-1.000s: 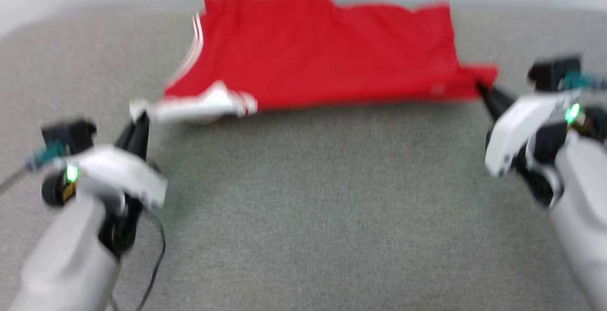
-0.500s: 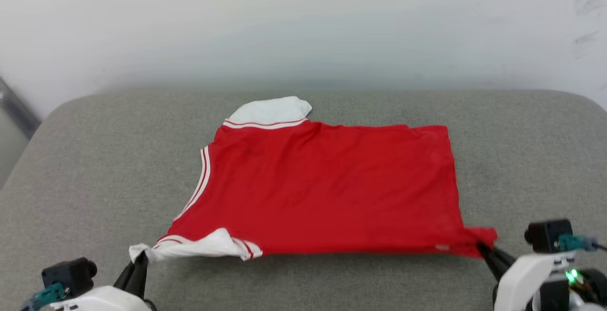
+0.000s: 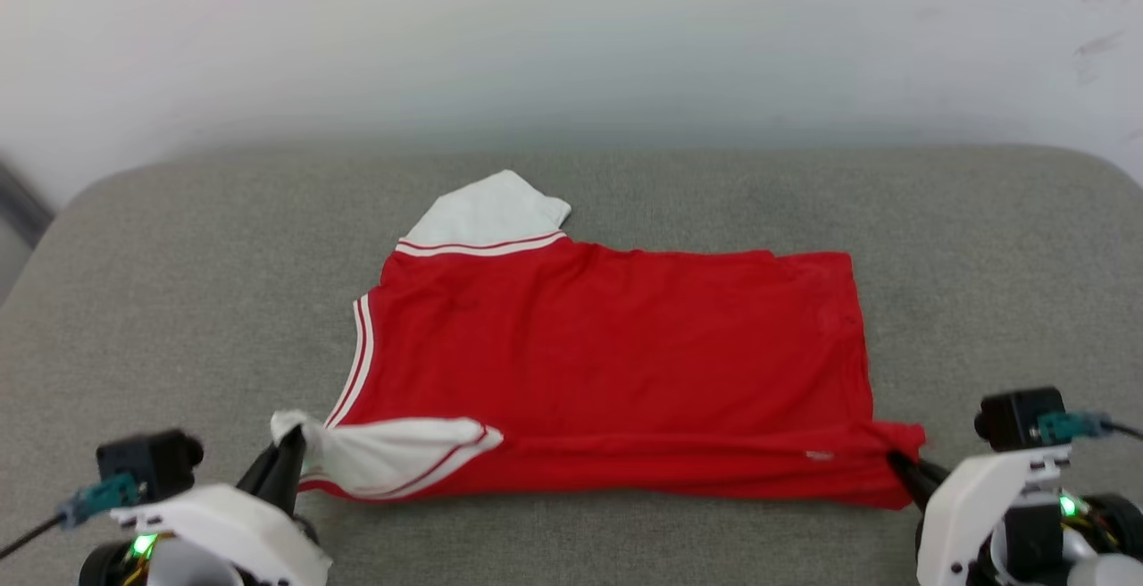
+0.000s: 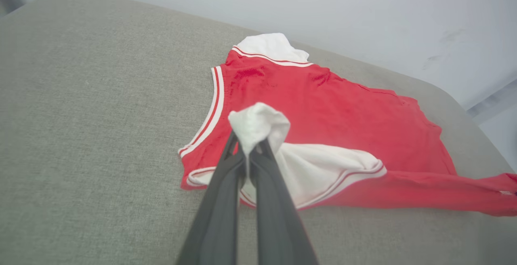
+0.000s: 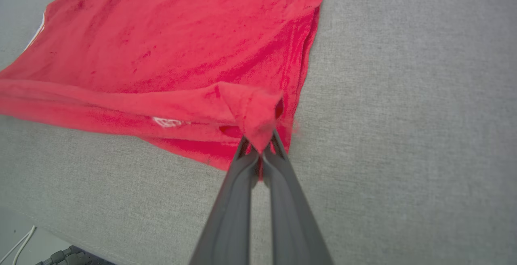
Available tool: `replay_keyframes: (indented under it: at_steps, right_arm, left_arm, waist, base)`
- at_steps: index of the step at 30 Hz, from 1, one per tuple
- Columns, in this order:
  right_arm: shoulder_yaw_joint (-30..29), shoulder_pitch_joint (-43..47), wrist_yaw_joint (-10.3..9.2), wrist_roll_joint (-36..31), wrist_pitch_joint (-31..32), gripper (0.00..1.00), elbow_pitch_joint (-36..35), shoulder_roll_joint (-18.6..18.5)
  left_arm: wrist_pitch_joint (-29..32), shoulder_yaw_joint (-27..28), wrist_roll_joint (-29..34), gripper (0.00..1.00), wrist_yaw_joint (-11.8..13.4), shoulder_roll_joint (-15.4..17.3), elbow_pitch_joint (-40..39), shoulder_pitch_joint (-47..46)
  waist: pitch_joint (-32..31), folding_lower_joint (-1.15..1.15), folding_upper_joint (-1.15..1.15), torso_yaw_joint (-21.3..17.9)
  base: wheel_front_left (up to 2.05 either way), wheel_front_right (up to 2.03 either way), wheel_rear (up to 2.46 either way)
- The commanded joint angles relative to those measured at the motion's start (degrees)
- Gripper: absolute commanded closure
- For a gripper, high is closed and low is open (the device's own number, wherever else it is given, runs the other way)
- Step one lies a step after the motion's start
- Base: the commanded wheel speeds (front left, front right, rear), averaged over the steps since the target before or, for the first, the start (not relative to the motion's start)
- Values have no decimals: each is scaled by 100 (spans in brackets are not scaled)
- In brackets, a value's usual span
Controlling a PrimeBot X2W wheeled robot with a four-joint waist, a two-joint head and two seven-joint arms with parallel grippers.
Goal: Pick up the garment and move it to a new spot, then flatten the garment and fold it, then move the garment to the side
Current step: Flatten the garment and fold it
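Count: 1 garment, red, with 2 white lining patches turned out. 1 grey padded counter. 2 grippers: left gripper and right gripper, 2 dark fingers each. 2 green lights, one per wrist. White cable off the counter edge: looks like 2 strands, could be 1 looped.

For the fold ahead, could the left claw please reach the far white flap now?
Probably not yet: the left claw is shut on the garment's near corner, though nothing stands between.
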Motion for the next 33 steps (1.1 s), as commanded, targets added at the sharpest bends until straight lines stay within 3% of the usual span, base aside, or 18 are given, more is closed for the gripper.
replay_keyframes:
  at_steps: [1,12,15,16,17,18,20,26,33]
  right_arm:
    - [17,-175,-4,-44,26,100,92,17]
    - [453,-1708,-4,-41,-220,100,1154,-85]
    - [623,-1991,-4,-50,-337,65,1475,-71]
    - [664,-2076,-4,-52,-417,36,1577,-55]
    - [702,-2122,-4,-49,-460,0,1702,-40]
    - [746,-2161,-4,-55,-513,0,1814,-45]
    - [802,-2213,-5,-27,-641,0,2027,-18]
    - [946,-2066,-8,71,-1268,0,2277,-62]
    - [960,-1713,-4,-13,-2645,0,1897,-202]
  left_arm:
    - [15,-14,25,100,-67,-69,82,-232]
    - [-128,-159,157,100,-830,-568,1600,-1860]
    - [-70,-213,98,100,-1039,-673,2106,-2081]
    - [-46,-237,62,100,-1116,-717,2262,-2158]
    - [-16,-259,17,100,-1195,-775,2410,-2220]
    - [23,-283,-19,72,-1272,-826,2564,-2280]
    - [58,-315,-76,0,-1411,-905,2846,-2371]
    - [-125,-258,-172,0,-1637,-1023,3505,-2480]
    - [-179,-242,-150,0,-1680,-851,3553,-2290]
  waist:
    - [163,1,0,-35]
    - [1177,1,0,-113]
    - [1389,1,0,-155]
    - [1437,1,0,-165]
    - [1478,1,0,-168]
    - [1524,1,0,-167]
    - [1566,1,0,-168]
    - [1485,1,0,-194]
    - [1008,1,0,-255]
  base:
    - [0,0,0]
    - [0,0,0]
    - [0,0,0]
    - [0,0,0]
    - [0,0,0]
    - [0,0,0]
    - [0,0,0]
    - [0,0,0]
    - [0,0,0]
